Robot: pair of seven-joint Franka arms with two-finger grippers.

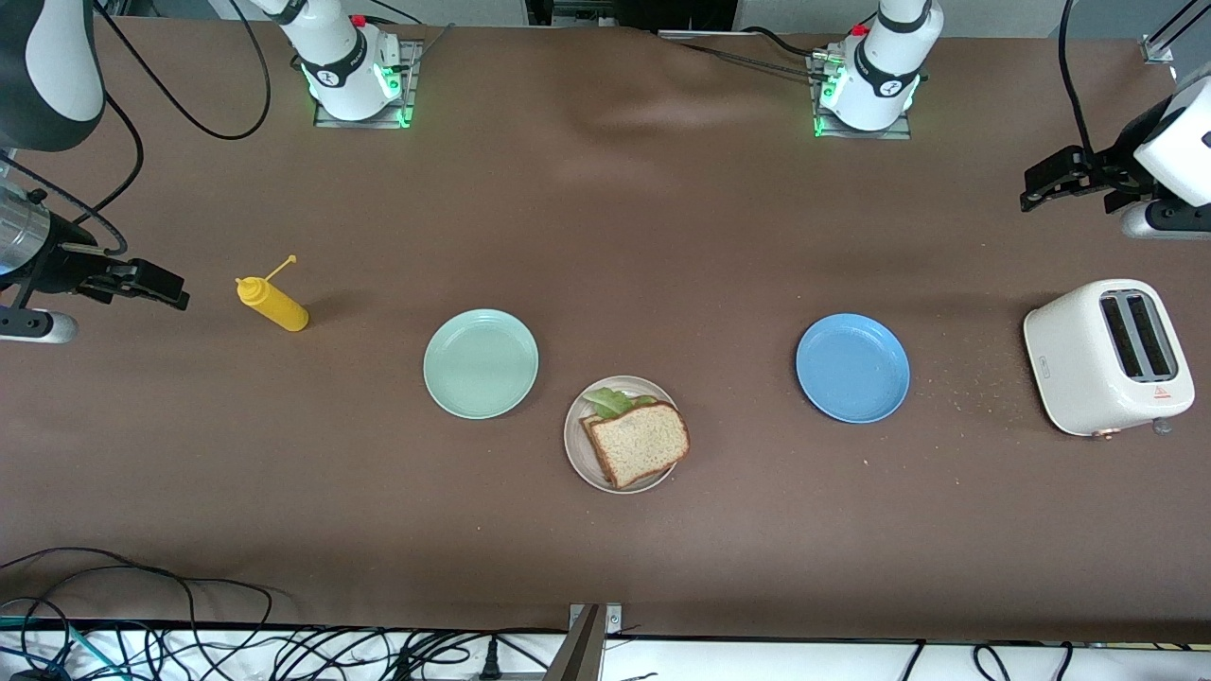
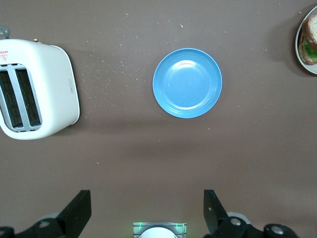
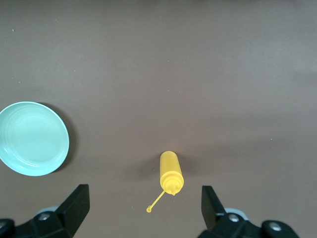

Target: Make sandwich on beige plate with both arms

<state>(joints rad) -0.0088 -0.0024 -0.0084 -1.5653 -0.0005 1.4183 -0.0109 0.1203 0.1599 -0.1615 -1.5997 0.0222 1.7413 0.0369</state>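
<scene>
Front view: sandwich [image 1: 639, 442] looks assembled on the beige plate [image 1: 576, 445], which sits between the mint plate [image 1: 481, 363] and blue plate [image 1: 852, 368] and nearer the camera than both. Top bread slice is square, tan, brown crust, slightly askew, 1 corner overhanging the rim toward the left arm's end. Green lettuce pokes out at the edge away from the camera. A lower slice shows only as a thin crust line. Judgement: stacking is done and this is the final or retreat step; next move calls for nothing beyond keeping clear, or at most squaring the top slice. Left gripper [image 1: 1041, 192] hangs over bare table near the toaster [image 1: 1107, 357] and waits. Right gripper [image 1: 156, 284] hangs at the other end beside the yellow bottle [image 1: 272, 304], also idle. Both hold nothing.

Left wrist view: left gripper [image 2: 148, 213] has its fingers spread wide, released, nothing between them. Blue plate [image 2: 187, 82] is empty, toaster [image 2: 37, 88] sits beside it, and crumbs are scattered between the 2. Sandwich [image 2: 310, 39] is just at the frame edge, with green visible under the bread.

Right wrist view: right gripper [image 3: 143, 210] is likewise spread, released, empty. Yellow bottle [image 3: 171, 172] stands upright, cap flipped off on its tether. Mint plate [image 3: 31, 138] is empty. Sandwich is not in this view.
</scene>
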